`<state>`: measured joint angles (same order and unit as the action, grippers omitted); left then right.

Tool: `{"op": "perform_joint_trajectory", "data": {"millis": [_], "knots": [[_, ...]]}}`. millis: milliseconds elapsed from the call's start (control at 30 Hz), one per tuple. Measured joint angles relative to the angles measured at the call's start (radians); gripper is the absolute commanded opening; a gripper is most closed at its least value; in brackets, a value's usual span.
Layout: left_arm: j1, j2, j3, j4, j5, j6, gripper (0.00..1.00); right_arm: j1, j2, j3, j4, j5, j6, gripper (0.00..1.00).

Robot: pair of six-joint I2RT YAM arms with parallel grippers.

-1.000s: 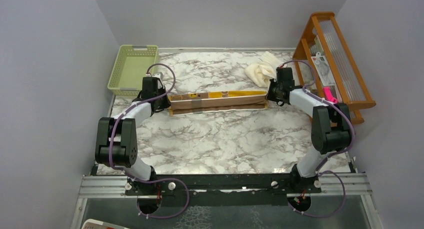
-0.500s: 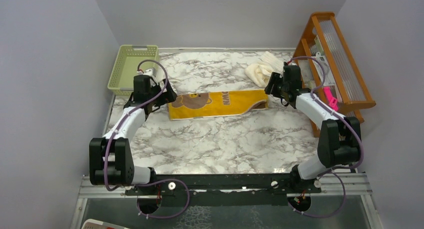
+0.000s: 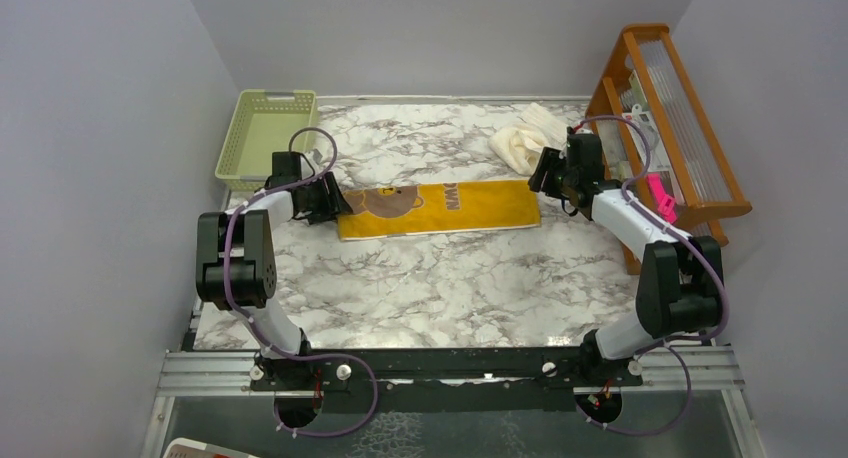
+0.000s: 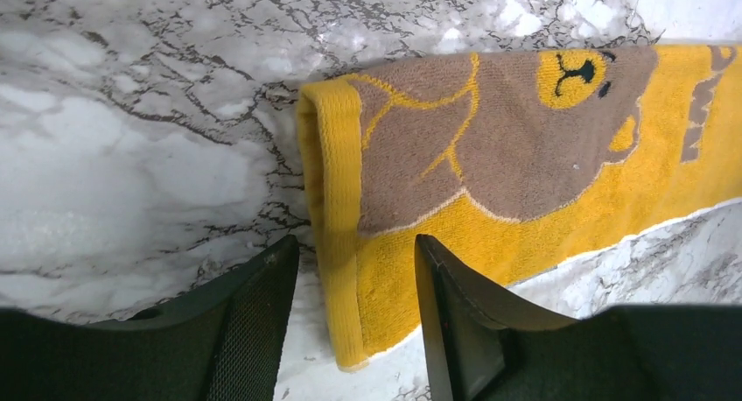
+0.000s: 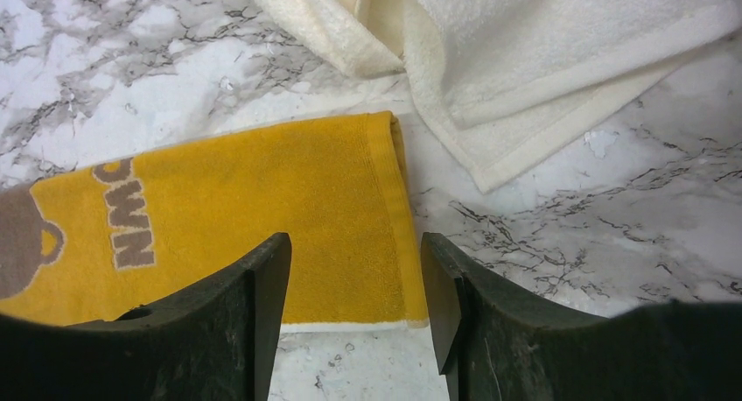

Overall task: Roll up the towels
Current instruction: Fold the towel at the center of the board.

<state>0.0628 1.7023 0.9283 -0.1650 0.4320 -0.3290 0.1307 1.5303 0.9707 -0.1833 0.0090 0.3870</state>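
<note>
**1. MARKINGS.** The mustard towel [image 3: 440,208] has a bear-face print at its L end and brown block lettering toward the middle. "WN" reads clearly. My R wrist view shows a partial "O" before it, and anything further is cut off. Printed sheets in the rack are too small to read.

**2. CONTAINERS.** The light-green basket [image 3: 262,138] is at the far-L corner of the marble surface [image 3: 450,278], well apart from both towels. The wooden rack [image 3: 668,128] stands at the far-R edge and holds clear-fronted sheets/packets. A pink item [image 3: 657,190] sits at its near end.

**3. TASK ITEMS.** The mustard towel lies flat as a long strip, print side up w/ the mustard border showing. It runs L–R between my two claws. The cream towel [image 3: 522,140] is bunched just beyond the strip's R end, near the rack. Its edge is just beside the strip's corner, but I cannot tell whether they touch.

**4. CLAWS.**
- **L claw** [image 4: 354,248]: fingers apart, nothing clamped, over the strip's L hem near its front corner.
- **R claw** [image 5: 354,243]: fingers apart, nothing clamped, over the strip's R end w/ the hem visible in the gap.
</note>
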Motion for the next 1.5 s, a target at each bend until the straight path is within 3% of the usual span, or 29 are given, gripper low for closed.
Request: {"op": "perform_joint_trajectory", "data": {"millis": [200,267,300,333,600,900,1067,1167,1267,1500], "knots": [[0.002,0.042,0.019,0.006,0.071,0.0,0.36,0.0,-0.003,-0.017,0.0,-0.013,0.0,0.57],[0.002,0.051,0.019,0.01,0.092,-0.006,0.2,0.0,-0.003,-0.017,0.003,-0.021,0.0,0.57],[0.002,0.057,0.018,0.013,0.103,-0.011,0.02,0.0,-0.003,-0.017,0.003,-0.023,0.0,0.57],[0.002,0.062,0.016,0.015,0.113,-0.013,0.0,0.0,-0.003,-0.017,0.003,-0.027,0.0,0.58],[0.001,0.051,0.014,-0.04,0.099,0.002,0.0,0.0,-0.005,-0.034,0.012,-0.068,0.002,0.59],[0.001,-0.24,0.08,-0.286,-0.303,0.113,0.0,0.035,0.005,-0.05,0.008,-0.094,0.003,0.6],[-0.006,-0.265,0.171,-0.39,-0.539,0.128,0.0,0.08,0.053,-0.006,-0.027,-0.082,0.009,0.63],[-0.048,-0.219,0.263,-0.476,-0.639,0.109,0.0,0.09,0.063,0.011,-0.048,-0.073,0.01,0.63],[-0.172,-0.107,0.409,-0.57,-0.71,0.078,0.0,0.09,0.062,0.015,-0.058,-0.065,0.012,0.64],[-0.452,0.216,0.737,-0.747,-0.709,0.009,0.0,0.09,0.059,0.016,-0.089,-0.057,0.011,0.65]]}}
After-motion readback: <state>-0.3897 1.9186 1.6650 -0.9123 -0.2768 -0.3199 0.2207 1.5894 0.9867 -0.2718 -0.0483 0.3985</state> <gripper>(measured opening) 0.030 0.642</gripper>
